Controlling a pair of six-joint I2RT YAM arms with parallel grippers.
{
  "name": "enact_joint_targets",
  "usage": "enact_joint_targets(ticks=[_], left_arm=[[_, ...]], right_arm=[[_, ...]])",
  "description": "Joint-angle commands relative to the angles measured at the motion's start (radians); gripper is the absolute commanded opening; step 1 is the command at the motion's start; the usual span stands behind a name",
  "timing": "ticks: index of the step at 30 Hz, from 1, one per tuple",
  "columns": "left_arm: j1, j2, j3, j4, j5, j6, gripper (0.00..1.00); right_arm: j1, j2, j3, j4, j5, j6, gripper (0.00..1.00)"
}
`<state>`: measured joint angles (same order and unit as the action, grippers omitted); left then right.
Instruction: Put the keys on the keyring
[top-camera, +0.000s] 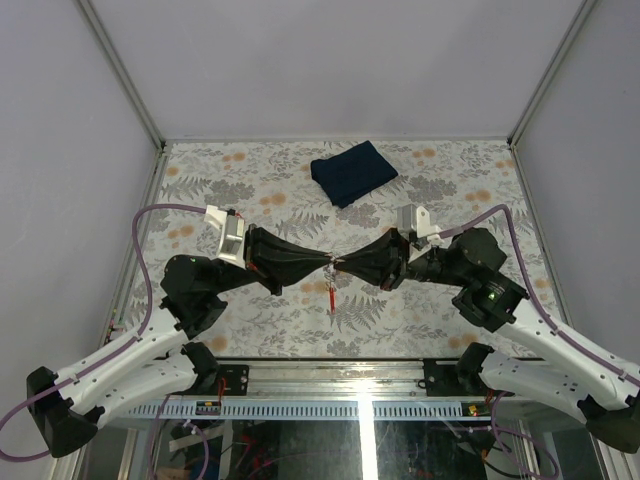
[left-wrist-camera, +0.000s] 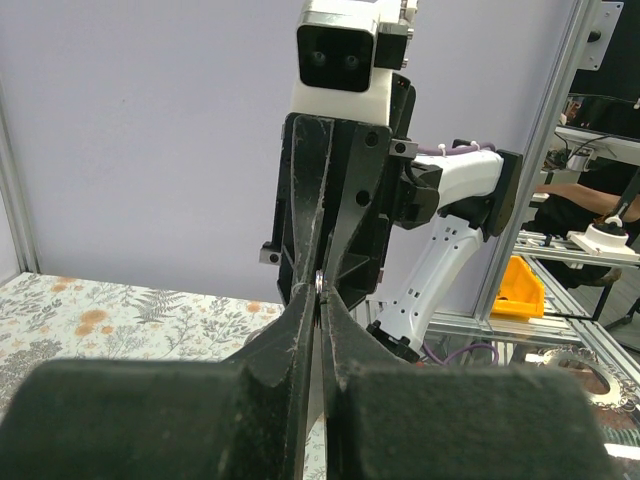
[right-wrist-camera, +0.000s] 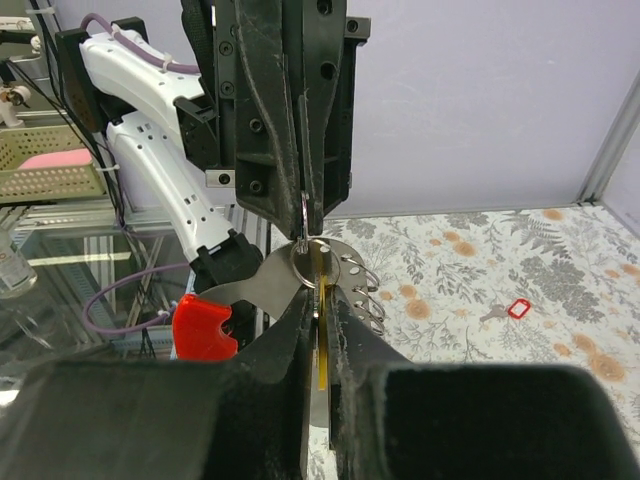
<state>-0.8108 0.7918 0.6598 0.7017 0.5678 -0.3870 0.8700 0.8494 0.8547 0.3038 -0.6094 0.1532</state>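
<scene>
On my feed, pale lavender walls (top-camera: 330, 60) box the cell in on the left, far and right sides. Aluminium posts (top-camera: 121, 75) run up the far corners. The tabletop (top-camera: 250, 190) wears a grey fern-and-orange-flower print, evenly lit.

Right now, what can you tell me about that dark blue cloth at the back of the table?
The cloth is dark blue and looks like soft fabric. It is folded into a rough rectangle and lies flat, turned at an angle to the table's edges. It sits on the far part of the floral table, about midway between its sides. Only the table touches it; the left arm and right arm are nearer the front, clear of it. Only the overhead view shows it.
</scene>
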Motion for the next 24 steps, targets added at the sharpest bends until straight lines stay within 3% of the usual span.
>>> enact_joint_targets(ticks=[1, 14, 20, 24], left_arm=[[0.004, -0.009, 0.043, 0.035, 0.0, 0.014, 0.0], [0.005, 0.003, 0.051, 0.013, 0.003, 0.018, 0.0], [0.005, -0.005, 0.064, -0.033, -0.003, 0.039, 0.0], [0.005, -0.009, 0.077, -0.102, -0.032, 0.07, 0.0]], right_arm=[[0.008, -0.042, 0.015, 0.039, 0.037, -0.031, 0.03], [0.008, -0.005, 0.058, -0.037, -0.025, -0.042, 0.07], [0.008, -0.058, 0.051, -0.118, 0.061, -0.129, 0.32], [0.008, -0.104, 0.055, -0.196, 0.148, -0.199, 0.4]])
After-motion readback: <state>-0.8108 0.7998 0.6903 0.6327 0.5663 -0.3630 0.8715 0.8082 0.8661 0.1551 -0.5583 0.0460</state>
